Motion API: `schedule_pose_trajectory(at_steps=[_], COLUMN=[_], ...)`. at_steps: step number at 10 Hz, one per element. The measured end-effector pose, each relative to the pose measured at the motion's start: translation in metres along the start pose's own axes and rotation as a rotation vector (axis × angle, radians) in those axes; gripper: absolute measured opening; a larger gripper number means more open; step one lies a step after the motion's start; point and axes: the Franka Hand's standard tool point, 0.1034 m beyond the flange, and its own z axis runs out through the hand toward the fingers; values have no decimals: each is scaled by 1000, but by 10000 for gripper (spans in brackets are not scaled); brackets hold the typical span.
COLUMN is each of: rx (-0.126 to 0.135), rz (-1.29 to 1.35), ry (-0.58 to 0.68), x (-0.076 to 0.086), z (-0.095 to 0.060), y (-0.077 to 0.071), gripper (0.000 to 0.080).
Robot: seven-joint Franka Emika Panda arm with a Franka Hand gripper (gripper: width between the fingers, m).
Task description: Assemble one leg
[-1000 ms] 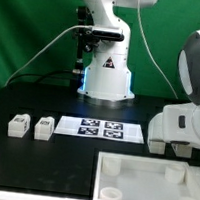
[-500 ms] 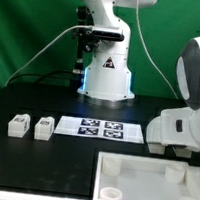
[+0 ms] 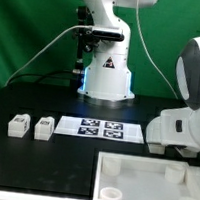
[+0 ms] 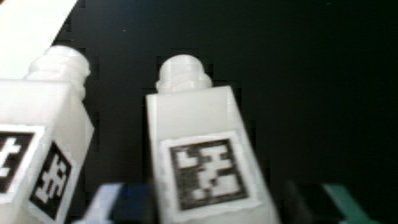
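Since a second ago the arm [image 3: 183,126] has sunk slightly on the exterior view's right of the marker board [image 3: 107,129] and its jaws have partly closed; nothing else has shifted. The gripper [image 4: 221,203] stands with jaws apart. In the wrist view one fingertip [image 4: 103,201] shows on each flank of the leg [image 4: 201,140], neither seen touching it. That leg lies on the black table [image 4: 302,70], tag face up, its tagged end between the jaws and its peg end pointing away from them. A second leg [image 4: 45,135] lies just beside it, parallel, outside the jaws. Both show partly below the arm in the exterior view, to the right of the marker board. Two further legs [image 3: 17,126] stand close together on the exterior view's left of the marker board. The white panel [image 3: 144,179] lies nearer the camera than it. Risk: clearance to the second leg looks slim, so a descending finger could strike or nudge it; an off-centre close would skew the leg and spoil the grasp
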Motion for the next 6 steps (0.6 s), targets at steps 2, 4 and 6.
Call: schedule_pose_trajectory(at_steps=[2, 4, 6], rx=[0, 0, 0], rz=[0, 0, 0], ry=[0, 0, 0], x=[0, 0, 0], z=[0, 0, 0], y=[0, 0, 0], gripper=[290, 290, 290])
